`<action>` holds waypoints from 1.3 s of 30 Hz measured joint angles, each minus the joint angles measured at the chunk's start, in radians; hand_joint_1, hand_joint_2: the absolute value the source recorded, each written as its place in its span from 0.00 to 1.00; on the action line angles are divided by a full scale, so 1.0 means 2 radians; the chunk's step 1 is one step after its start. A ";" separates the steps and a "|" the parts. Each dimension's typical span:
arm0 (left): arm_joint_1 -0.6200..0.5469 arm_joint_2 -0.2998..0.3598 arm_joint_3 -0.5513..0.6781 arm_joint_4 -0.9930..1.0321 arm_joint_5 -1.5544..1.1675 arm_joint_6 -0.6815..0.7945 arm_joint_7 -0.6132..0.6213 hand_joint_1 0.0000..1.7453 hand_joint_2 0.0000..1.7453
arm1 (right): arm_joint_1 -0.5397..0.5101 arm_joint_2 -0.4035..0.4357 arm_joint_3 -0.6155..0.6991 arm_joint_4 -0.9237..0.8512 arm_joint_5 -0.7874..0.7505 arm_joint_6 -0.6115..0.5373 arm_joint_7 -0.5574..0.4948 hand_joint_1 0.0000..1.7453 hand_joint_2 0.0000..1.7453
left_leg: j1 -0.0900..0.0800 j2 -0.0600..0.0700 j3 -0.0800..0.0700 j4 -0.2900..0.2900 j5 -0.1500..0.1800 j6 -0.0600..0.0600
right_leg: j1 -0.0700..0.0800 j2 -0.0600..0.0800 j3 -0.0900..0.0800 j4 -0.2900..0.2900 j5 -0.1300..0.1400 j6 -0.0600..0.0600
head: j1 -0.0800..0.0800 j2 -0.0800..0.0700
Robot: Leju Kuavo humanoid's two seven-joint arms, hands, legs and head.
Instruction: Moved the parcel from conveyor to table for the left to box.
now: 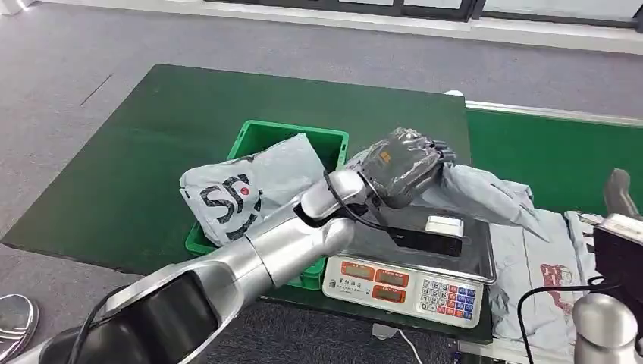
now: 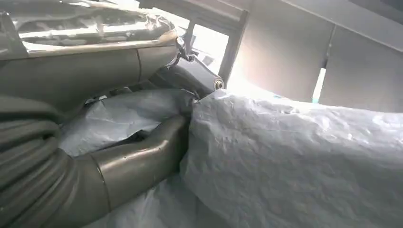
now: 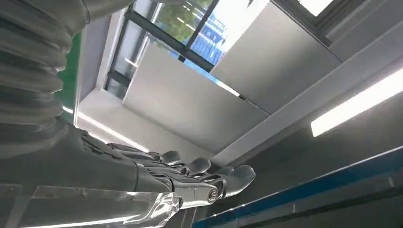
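The left hand [image 1: 406,163] grips a grey parcel [image 1: 485,196] above the scale [image 1: 425,262], thumb [image 2: 142,159] and fingers closed on the crinkled plastic. The right hand [image 3: 190,178] holds nothing, fingers spread. Another parcel [image 1: 246,189] lies in the green box [image 1: 261,140].

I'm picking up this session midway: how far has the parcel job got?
Done: one grey parcel with black lettering already lies in the green box. In hand: the left hand grips a second grey parcel above the scale; the wrist view shows its fingers closed on the bag. Left: getting that parcel into the box. Another parcel lies beside the scale. The right hand holds nothing.
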 measured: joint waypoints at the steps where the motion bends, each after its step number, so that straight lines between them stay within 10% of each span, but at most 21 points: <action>1: 0.000 0.000 -0.002 -0.001 0.000 0.000 0.000 1.00 1.00 | 0.002 0.000 0.000 0.000 0.000 0.000 0.000 0.00 1.00 | 0.000 0.000 0.000 0.000 0.000 0.000 | 0.000 0.000 0.000 0.000 0.000 0.000 | 0.000 0.000; 39: 0.008 0.000 -0.039 -0.012 0.056 -0.010 -0.017 1.00 1.00 | 0.032 0.000 0.000 -0.011 0.010 0.001 0.009 0.00 1.00 | 0.000 0.000 0.000 0.000 0.000 0.000 | 0.000 0.000 0.000 0.000 0.000 0.000 | 0.000 0.000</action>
